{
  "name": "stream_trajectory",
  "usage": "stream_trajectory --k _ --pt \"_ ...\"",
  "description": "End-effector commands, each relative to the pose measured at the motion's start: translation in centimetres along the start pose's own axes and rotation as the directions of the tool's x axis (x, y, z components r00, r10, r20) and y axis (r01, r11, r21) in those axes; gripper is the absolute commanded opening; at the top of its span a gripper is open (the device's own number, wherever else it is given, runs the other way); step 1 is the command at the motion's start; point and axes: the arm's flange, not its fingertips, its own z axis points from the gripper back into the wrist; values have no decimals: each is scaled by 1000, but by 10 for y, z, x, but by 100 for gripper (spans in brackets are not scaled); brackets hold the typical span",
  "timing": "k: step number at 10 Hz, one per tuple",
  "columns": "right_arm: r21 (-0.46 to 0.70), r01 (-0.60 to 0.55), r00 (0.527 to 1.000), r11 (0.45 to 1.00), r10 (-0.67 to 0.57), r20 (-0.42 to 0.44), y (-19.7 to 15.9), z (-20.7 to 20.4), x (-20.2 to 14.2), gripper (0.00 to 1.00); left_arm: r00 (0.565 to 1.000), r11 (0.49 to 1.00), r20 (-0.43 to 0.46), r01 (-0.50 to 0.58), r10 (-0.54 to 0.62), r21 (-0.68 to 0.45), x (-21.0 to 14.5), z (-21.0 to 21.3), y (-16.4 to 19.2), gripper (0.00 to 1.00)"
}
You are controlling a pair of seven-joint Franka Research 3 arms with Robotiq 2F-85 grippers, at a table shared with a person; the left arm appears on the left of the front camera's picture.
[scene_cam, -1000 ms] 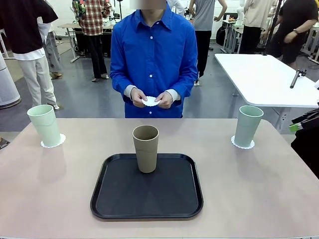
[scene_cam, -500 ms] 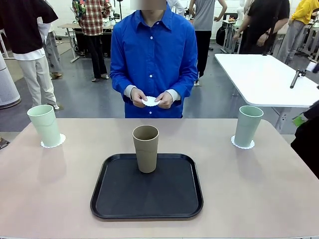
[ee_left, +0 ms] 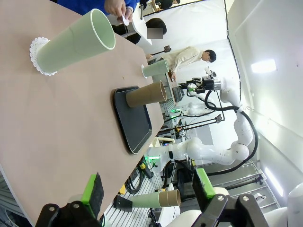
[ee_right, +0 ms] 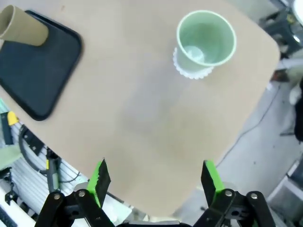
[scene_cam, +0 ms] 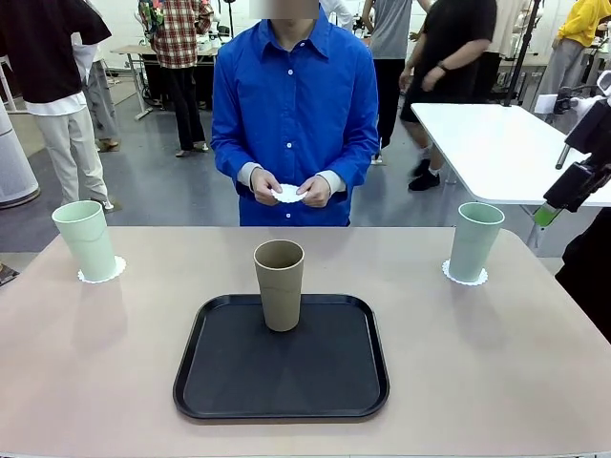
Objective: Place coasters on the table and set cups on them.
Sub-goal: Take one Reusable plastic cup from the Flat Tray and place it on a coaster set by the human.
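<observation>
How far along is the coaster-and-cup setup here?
Done: left mint cup on left coaster, right mint cup on right coaster. In hand: the person's hands hold the third coaster. Left: the tan cup, standing on the black tray, goes onto that coaster. Left gripper and right gripper are open, empty.

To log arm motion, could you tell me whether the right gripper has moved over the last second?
Yes: the right gripper has risen, its green tip going from the right mint cup's mid-height to about its rim.
</observation>
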Motion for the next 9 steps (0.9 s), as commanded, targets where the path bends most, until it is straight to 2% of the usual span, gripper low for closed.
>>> stream_trajectory --k 1,2,3,9 --pt "1 34 999 999 -34 -35 13 3 7 100 1000 1000 -2 11 -11 -1 -3 1 -2 100" --pt "26 33 999 999 -32 -25 16 2 10 100 1000 1000 -2 11 -11 -1 -3 1 -2 100" --pt "-15 16 1000 1000 -16 -17 7 2 3 100 1000 1000 -2 11 -11 -1 -3 1 -2 100" --pt "-15 16 1000 1000 -16 -17 7 2 3 100 1000 1000 -2 11 -11 -1 -3 1 -2 100"
